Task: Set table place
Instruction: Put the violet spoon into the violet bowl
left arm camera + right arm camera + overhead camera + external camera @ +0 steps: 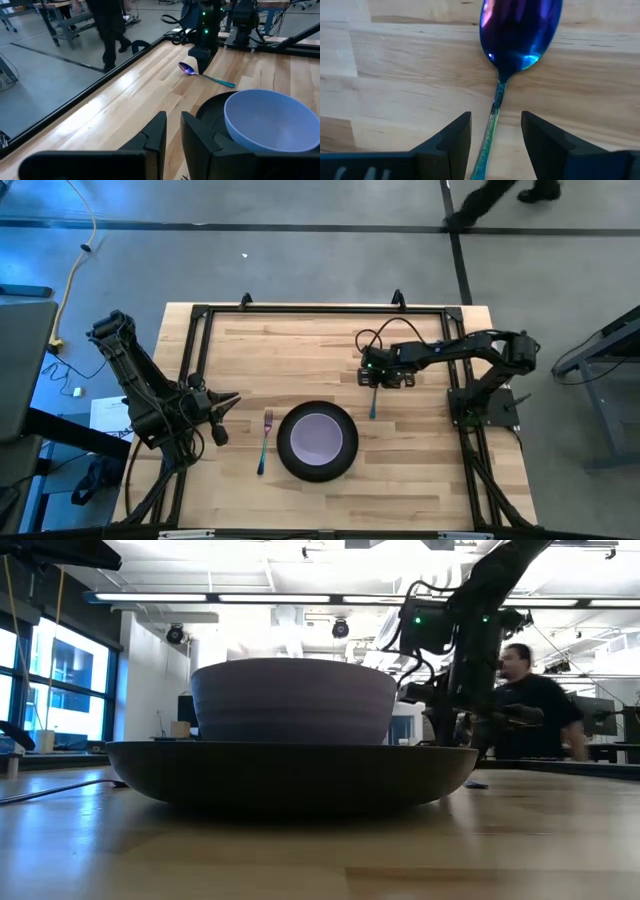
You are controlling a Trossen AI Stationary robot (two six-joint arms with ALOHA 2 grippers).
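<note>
1. The round black plate (318,442) sits near the front middle of the light wood plank table (300,350), and the smaller lavender bowl (318,436) rests inside it.
2. The purple-and-teal fork (264,442) lies just to the plate's left, not touching it.
3. The purple-and-teal spoon (512,45) lies flat on the wood to the plate's right and a little farther back, its bowl end pointing away from the front edge.
4. The right gripper (495,135) hangs low over the spoon's neck with its jaws apart; the thin handle runs between the two fingers (451,137), and nothing is clamped.
5. The left gripper (172,135) waits at the table's left edge, beside the fork, its jaws slightly apart and empty.
6. A person (530,700) stands in the room beyond the table.
7. Judging the risk: the spoon looks set farther back than the fork, so the place may end up uneven. If the right gripper lifts off crooked, a finger could catch the slim handle and skew or flick the spoon, possibly against the plate.
</note>
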